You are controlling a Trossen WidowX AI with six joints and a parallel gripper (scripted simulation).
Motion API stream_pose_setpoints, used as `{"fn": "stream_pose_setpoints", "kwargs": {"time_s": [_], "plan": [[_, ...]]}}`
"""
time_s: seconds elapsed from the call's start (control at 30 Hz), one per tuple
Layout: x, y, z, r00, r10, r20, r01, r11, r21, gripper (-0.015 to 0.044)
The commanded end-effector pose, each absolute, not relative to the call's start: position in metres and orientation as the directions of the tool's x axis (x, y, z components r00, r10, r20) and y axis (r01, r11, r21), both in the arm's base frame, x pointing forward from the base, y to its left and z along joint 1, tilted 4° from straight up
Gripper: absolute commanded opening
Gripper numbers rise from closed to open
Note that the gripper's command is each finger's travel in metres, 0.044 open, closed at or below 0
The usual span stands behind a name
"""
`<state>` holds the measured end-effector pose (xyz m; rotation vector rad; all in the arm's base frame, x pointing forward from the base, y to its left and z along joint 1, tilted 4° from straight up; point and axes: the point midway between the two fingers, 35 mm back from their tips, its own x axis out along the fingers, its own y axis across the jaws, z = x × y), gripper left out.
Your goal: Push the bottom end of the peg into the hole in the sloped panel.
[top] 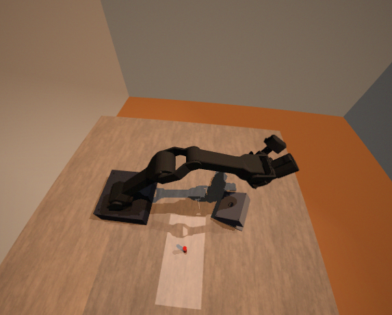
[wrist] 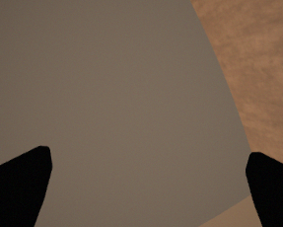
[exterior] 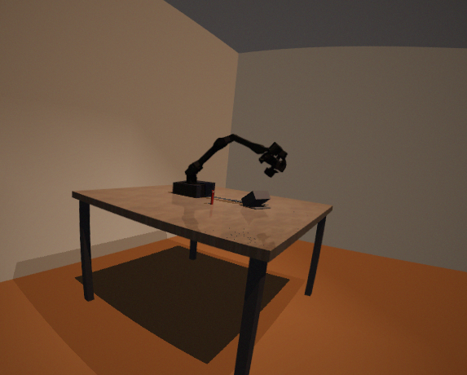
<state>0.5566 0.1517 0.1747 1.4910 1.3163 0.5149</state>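
My black parallel-jaw gripper (top: 284, 160) hangs high at right of frame, fingers wide, holding nothing. Small red upright peg (top: 185, 250) stands lower centre on the pale strip, well apart from the dark sloped panel (top: 230, 209). I should swing back, descend straight over the peg.

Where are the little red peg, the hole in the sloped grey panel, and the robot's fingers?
Small red peg (top: 185, 249): top view, on its red top end.
Round hole in the sloped grey panel (top: 230, 204): top view, on the dark opening.
Black fingers: wrist view, on one finger's surface.
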Motion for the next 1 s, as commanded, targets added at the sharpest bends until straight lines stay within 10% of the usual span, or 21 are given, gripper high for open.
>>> {"fn": "stream_pose_setpoints", "kwargs": {"time_s": [0.0, 0.97], "plan": [[0.557, 0.151, 0.174, 0.309, 0.901, -0.303, 0.463, 0.136, 0.876, 0.0426], [0.506, -0.005, 0.119, 0.503, 0.512, -0.696, 0.863, -0.258, 0.434, 0.0440]]}}
